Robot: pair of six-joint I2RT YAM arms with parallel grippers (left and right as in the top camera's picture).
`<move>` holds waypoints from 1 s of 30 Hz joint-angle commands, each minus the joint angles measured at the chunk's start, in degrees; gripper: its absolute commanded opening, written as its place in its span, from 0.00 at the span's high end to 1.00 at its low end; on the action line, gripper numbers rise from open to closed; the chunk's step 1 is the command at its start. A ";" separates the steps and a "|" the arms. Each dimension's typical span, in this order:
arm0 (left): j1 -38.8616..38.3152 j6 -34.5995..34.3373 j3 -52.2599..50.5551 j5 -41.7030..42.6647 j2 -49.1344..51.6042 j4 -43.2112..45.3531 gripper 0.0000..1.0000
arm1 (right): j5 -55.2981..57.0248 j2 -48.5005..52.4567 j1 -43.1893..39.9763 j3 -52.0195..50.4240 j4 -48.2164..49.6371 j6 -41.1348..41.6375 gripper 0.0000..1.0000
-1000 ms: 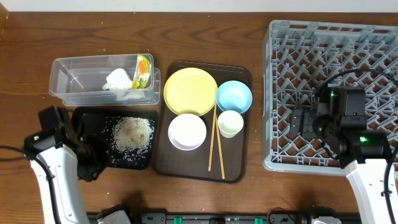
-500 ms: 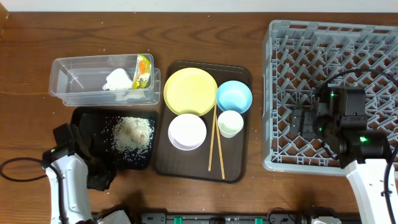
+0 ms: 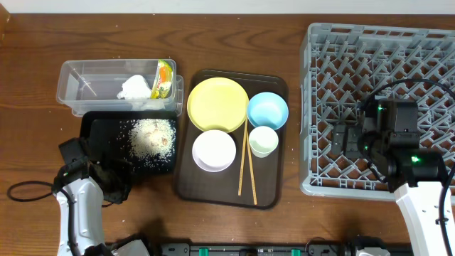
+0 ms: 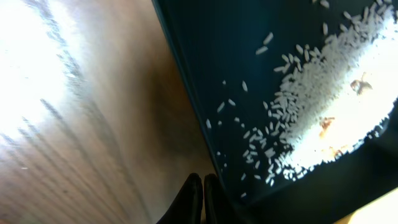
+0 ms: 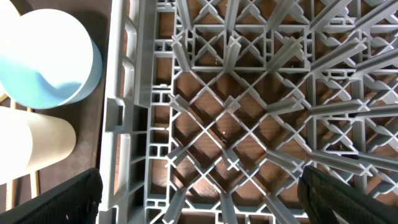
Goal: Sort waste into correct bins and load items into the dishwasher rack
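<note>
Ok, left gripper (image 4: 198, 200): fingers pressed together with barely a slit between them, tips right on the thin side rim of the shallow black tray (image 4: 205, 37). It looks pinched on that lip. The tray is glossy black, low-walled and rectangular, and runs away from the fingertips. From overhead its far edge meets the clear tub (image 3: 85, 82); can't tell if it touches or overlaps.

Rice scraps (image 4: 336, 93): white grains in one dense heap with a few brownish bits, well ahead of the tips toward the tray's far side. Loose grains are scattered between heap and rim.

The tub, past the tray from that hand, holds the crumpled white napkin (image 3: 135, 89) and the yellow-orange-green wrapper (image 3: 164, 80).

Right gripper (image 5: 199, 208): jaws spread full width, nothing between them, hanging over the grey lattice rack (image 5: 249, 93). Light blue bowl (image 5: 43, 56) and pale cup (image 5: 31, 149) sit just outside the rack wall, on the side toward the left arm.
</note>
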 commanded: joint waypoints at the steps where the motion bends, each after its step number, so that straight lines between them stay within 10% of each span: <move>1: 0.20 -0.46 -0.22 3.06 0.28 1.18 0.93 | 0.13 -0.59 0.50 1.14 0.13 -0.52 0.01; 21: 0.17 13.14 2.47 3.30 -1.33 -4.22 0.93 | 0.13 -0.59 0.50 1.14 0.15 -0.52 0.01; 30: -4.52 31.06 9.42 10.51 -5.92 -10.56 0.66 | -0.52 -0.59 0.50 1.14 2.93 -0.50 0.01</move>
